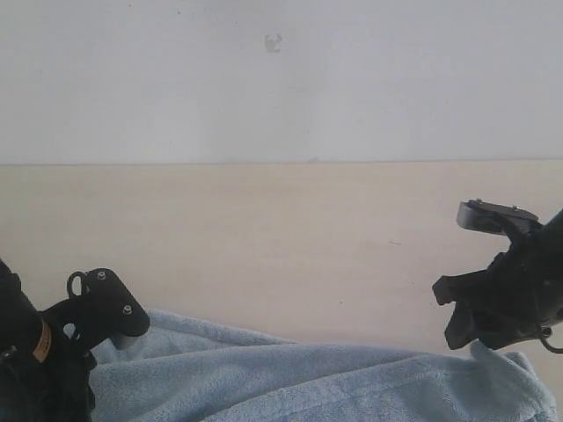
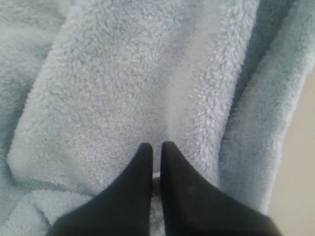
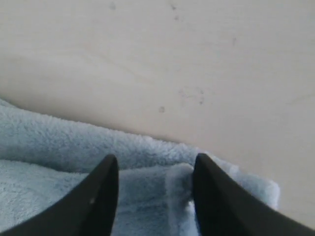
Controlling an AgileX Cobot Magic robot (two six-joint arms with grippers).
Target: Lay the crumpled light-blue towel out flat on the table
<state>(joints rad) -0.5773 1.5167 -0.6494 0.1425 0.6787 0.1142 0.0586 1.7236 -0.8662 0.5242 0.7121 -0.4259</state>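
The pale light-blue towel [image 1: 325, 382] lies rumpled along the near edge of the table [image 1: 281, 237], with folds running across it. My left gripper [image 2: 156, 145] is at the towel's left end [image 1: 98, 330]. Its fingers are pressed almost together, with a thin strip of fluffy cloth [image 2: 123, 83] showing in the slit between them. My right gripper [image 3: 155, 160] is open at the towel's right end [image 1: 471, 338]. Its two fingers straddle a folded hem of the towel [image 3: 147, 191] near its corner, just above the cloth.
Bare beige tabletop [image 3: 197, 59] stretches beyond the towel to a white wall [image 1: 281, 79] at the back. A strip of table [image 2: 305, 172] shows beside the towel in the left wrist view. Both dark arms enter from the sides.
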